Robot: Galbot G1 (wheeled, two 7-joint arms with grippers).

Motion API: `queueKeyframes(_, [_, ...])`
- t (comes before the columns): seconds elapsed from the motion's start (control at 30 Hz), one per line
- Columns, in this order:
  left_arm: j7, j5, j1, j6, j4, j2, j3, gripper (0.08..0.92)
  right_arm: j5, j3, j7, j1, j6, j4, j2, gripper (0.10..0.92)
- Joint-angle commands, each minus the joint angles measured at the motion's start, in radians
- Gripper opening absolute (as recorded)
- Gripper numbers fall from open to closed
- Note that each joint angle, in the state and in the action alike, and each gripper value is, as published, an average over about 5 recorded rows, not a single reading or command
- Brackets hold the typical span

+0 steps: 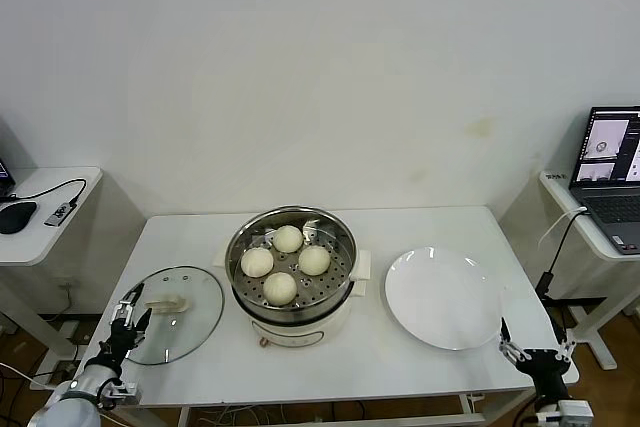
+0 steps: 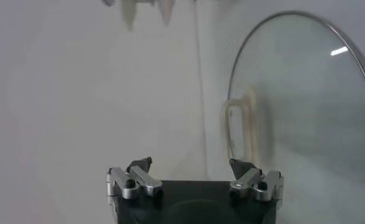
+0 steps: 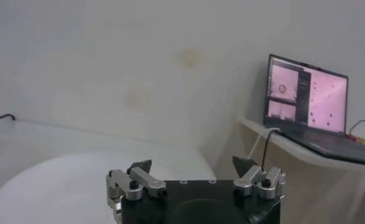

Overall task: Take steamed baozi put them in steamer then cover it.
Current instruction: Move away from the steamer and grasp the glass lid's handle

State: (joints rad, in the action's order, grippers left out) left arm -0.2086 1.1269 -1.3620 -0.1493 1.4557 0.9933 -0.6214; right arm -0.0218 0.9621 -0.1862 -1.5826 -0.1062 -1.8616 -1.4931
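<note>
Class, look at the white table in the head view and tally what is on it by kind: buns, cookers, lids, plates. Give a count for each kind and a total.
Steamed baozi: 4, all on the tray inside the steamer
Steamer: 1
Cover: 1, lying on the table left of the steamer
White plate: 1, bare
Total: 7

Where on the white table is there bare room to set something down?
Bare table runs behind the steamer and plate, plus the near edge in front of the steamer. Crowded: the lid lies close on the steamer's left; the plate fills the right.
</note>
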Motion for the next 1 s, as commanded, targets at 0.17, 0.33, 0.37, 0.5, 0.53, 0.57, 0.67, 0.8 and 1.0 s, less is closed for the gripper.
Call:
queueKeyframes(0.17, [-0.005, 0.051, 0.143, -0.004, -0.127, -0.014, 0.097, 0.823, 0.031, 0.026, 0.008, -0.024, -0.007, 0.005, -0.020, 0.823])
queueKeyframes(0.33, [-0.016, 0.050, 0.180, -0.004, -0.172, -0.006, 0.112, 0.823, 0.035, 0.026, 0.006, -0.032, -0.008, 0.004, -0.020, 0.823])
queueKeyframes(0.37, [-0.016, 0.048, 0.185, -0.005, -0.177, -0.005, 0.114, 0.823, 0.036, 0.026, 0.006, -0.031, -0.008, 0.005, -0.020, 0.823])
queueKeyframes(0.5, [-0.027, 0.041, 0.202, -0.008, -0.192, -0.001, 0.125, 0.823, 0.043, 0.029, 0.005, -0.026, -0.007, 0.006, -0.022, 0.823])
queueKeyframes(0.53, [-0.030, 0.041, 0.204, -0.008, -0.194, 0.001, 0.126, 0.823, 0.044, 0.030, 0.005, -0.025, -0.006, 0.005, -0.022, 0.823])
queueKeyframes(0.57, [-0.032, 0.041, 0.206, -0.008, -0.193, 0.002, 0.126, 0.823, 0.045, 0.030, 0.004, -0.024, -0.006, 0.005, -0.023, 0.823])
queueKeyframes(0.67, [-0.031, 0.039, 0.207, -0.006, -0.187, 0.000, 0.125, 0.823, 0.050, 0.029, 0.003, -0.022, -0.006, 0.010, -0.021, 0.823])
queueKeyframes(0.8, [-0.027, 0.033, 0.211, -0.005, -0.189, -0.007, 0.125, 0.823, 0.055, 0.026, 0.001, -0.021, -0.008, 0.017, -0.024, 0.823])
queueKeyframes(1.0, [-0.030, 0.023, 0.224, -0.008, -0.221, -0.004, 0.131, 0.823, 0.061, 0.027, -0.002, -0.021, -0.006, 0.015, -0.025, 0.823])
